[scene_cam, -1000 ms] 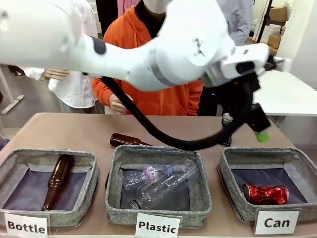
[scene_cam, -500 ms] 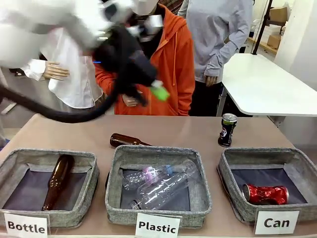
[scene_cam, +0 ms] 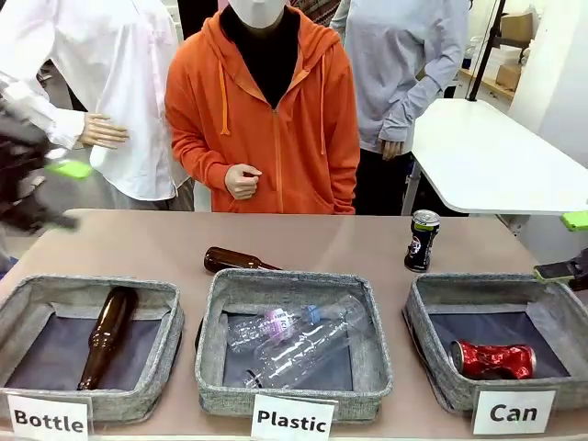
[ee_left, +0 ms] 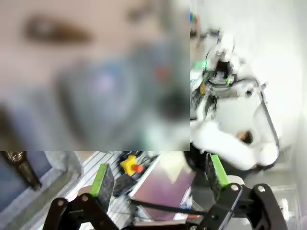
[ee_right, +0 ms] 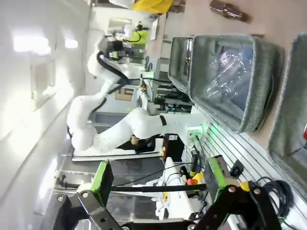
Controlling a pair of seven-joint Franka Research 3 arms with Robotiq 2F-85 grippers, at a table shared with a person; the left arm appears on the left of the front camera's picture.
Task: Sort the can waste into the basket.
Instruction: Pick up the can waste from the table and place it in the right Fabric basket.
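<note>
A crushed red can (scene_cam: pixel 491 360) lies inside the grey basket (scene_cam: pixel 478 287) behind the white card reading "Can" (scene_cam: pixel 513 412). On the table just behind that basket stands a dark can (scene_cam: pixel 421 241) with a silver top, upright. My right gripper (scene_cam: pixel 568 246) is open at the far right edge, above the basket's right rim and to the right of the dark can. My left gripper (scene_cam: pixel 60 195) is a blur at the far left, open and holding nothing. Both wrist views show open, empty jaws: left gripper (ee_left: pixel 158 177), right gripper (ee_right: pixel 158 177). The basket's wall (ee_right: pixel 290 120) lies at the right wrist view's right edge.
The middle "Plastic" basket (scene_cam: pixel 294 287) holds clear plastic bottles, and the left "Bottle" basket (scene_cam: pixel 92 289) holds a brown bottle. Another brown bottle (scene_cam: pixel 234 260) lies on the table behind the middle basket. A person in an orange hoodie (scene_cam: pixel 266 119) stands at the far side.
My left arm has swung from the right side, near the dark can, across the table to the far left. My right gripper has come into view at the right edge.
</note>
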